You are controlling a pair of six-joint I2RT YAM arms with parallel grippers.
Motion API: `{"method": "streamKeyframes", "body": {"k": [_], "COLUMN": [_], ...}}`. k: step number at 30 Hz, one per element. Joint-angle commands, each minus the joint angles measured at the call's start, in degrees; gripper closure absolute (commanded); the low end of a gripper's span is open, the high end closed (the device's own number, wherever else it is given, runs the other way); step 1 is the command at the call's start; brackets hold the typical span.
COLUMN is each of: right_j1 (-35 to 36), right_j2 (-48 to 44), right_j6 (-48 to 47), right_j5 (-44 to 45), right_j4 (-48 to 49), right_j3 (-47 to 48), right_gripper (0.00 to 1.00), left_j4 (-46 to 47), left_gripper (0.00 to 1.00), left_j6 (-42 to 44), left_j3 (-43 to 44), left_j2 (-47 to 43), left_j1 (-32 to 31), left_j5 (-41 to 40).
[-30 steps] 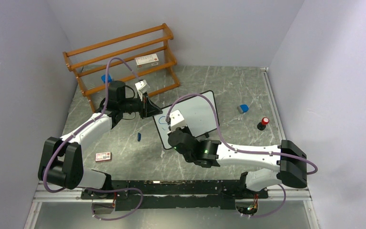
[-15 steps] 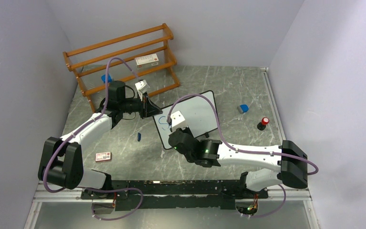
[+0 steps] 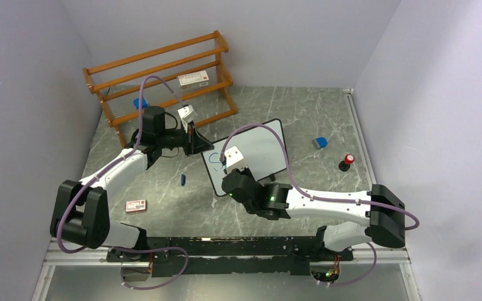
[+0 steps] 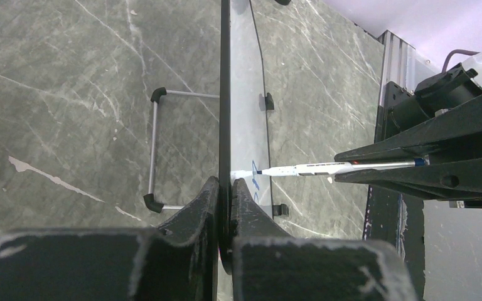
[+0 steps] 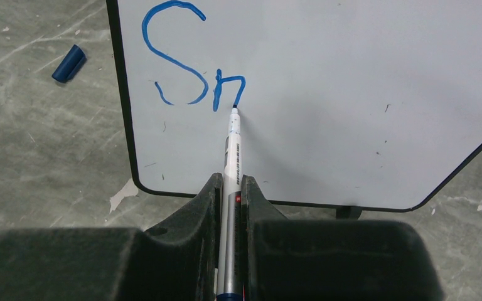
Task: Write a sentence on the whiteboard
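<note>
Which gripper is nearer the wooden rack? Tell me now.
Left. The left gripper clamps the edge of the whiteboard just in front of the wooden rack; the right gripper sits farther toward the arm bases, holding the marker against the board.

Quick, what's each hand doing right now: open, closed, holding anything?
Left hand: closed on the whiteboard edge.
Right hand: closed on the marker.
</note>
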Motion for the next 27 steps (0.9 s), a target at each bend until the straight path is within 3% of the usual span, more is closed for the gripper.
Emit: {"method": "streamKeyframes", "body": {"k": [1, 27], "right_j1": [-0.5, -0.6], "right_j2": [0.0, -1.6], "right_j6": [0.9, -1.1], "right_j5": [-0.6, 3.9], "right_j4": [-1.0, 5.6], "right_j3": [-0.6, -1.6], "right_gripper": [1.00, 1.00], "left_j4": [-0.6, -0.3], "left_gripper": [0.95, 0.95], "left_j6": [3.8, 3.4], "left_j3": [0.3, 0.2], "left_j2": [-1.1, -0.9], "left_j1": [0.6, 0.6], "left_j5": [0.4, 1.0]}}
